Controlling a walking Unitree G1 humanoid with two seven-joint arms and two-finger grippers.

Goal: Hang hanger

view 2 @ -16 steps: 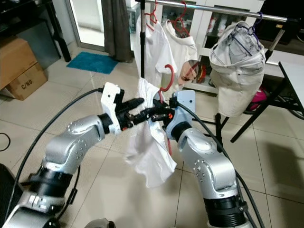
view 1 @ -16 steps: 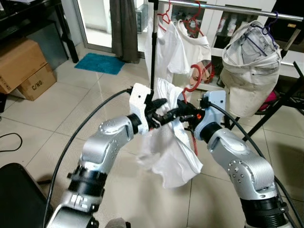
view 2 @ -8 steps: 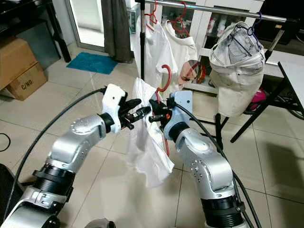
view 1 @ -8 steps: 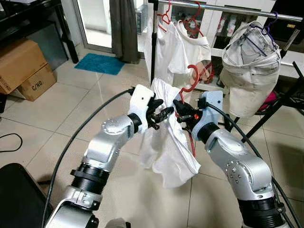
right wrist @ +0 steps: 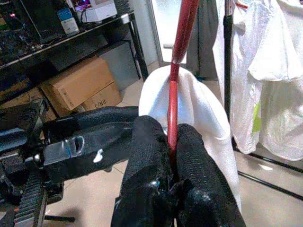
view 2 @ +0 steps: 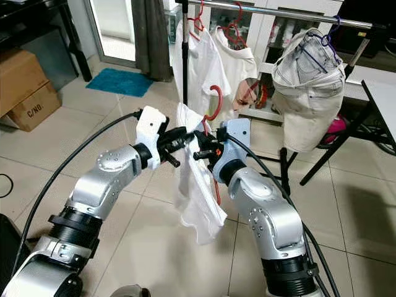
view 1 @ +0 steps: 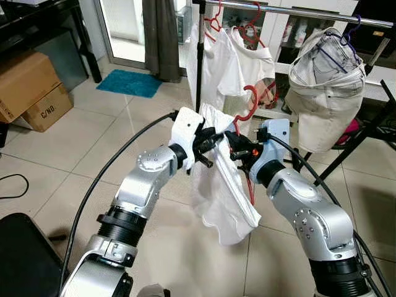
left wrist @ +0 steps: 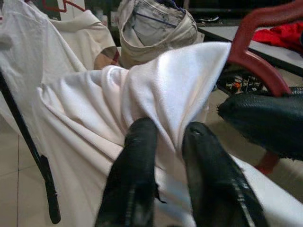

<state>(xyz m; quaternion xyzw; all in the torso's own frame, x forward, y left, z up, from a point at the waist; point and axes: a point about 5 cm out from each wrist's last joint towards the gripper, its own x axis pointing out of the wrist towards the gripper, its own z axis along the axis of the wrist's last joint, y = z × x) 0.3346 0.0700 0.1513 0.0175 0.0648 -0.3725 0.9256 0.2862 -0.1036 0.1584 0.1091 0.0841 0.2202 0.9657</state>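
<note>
A red hanger [view 1: 246,109] carries a white shirt [view 1: 224,185] that hangs down between my two arms. My right gripper [right wrist: 171,142] is shut on the hanger's red stem [right wrist: 176,90], just under the hook. Pinched on a fold of the shirt's shoulder is my left gripper [left wrist: 166,137], which meets the right gripper [view 1: 230,146] from the left. Behind them a metal clothes rail [view 1: 297,11] runs across the top with other red hangers [view 1: 215,21] and white shirts [view 1: 218,68] on it.
A beige garment [view 1: 325,86] hangs from a purple hanger at the rail's right. The rail's black upright pole [view 1: 199,62] stands just behind my left gripper. Cardboard boxes [view 1: 28,86] sit far left, a blue mat [view 1: 131,82] by the doorway.
My left gripper has moved right and closed onto the shirt's shoulder next to the right gripper. The shirt now hangs narrower and straighter. The right gripper keeps its hold.
</note>
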